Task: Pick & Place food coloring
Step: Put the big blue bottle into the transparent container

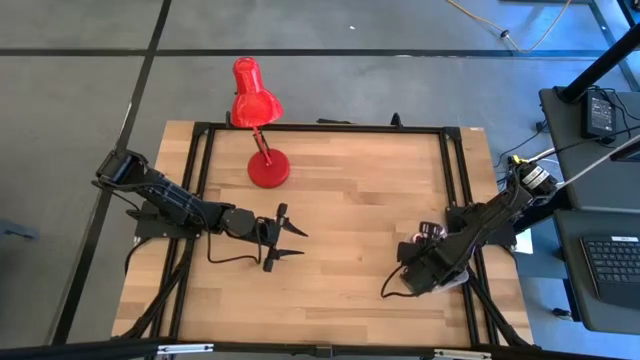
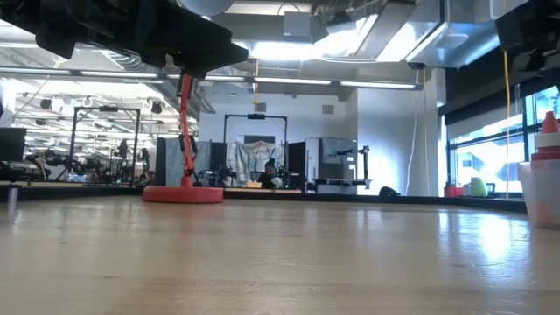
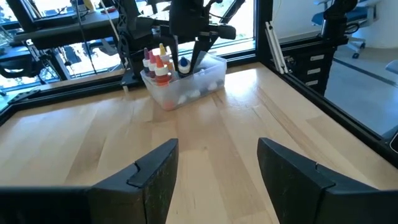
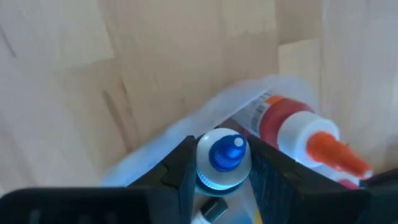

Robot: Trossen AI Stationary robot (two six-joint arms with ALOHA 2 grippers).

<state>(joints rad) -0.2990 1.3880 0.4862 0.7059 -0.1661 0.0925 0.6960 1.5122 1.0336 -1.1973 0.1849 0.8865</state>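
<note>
Inside clear plastic tub (image 3: pixel 211 71), blue-capped bottle (image 4: pixel 224 163) gripped

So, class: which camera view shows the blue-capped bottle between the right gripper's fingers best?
The right wrist view: the blue-capped bottle sits close up between the right gripper fingers. The left wrist view shows it small, inside the clear tub. The high and low views hide it.

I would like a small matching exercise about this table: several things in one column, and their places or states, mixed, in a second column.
1. red lamp
2. left gripper
3. right gripper
4. clear tub

a. open, above bare wood
b. closed on a blue-capped bottle
c. holds the dropper bottles
d. stands at the table's far edge

Pairs: 1-d, 2-a, 3-b, 4-c
</note>
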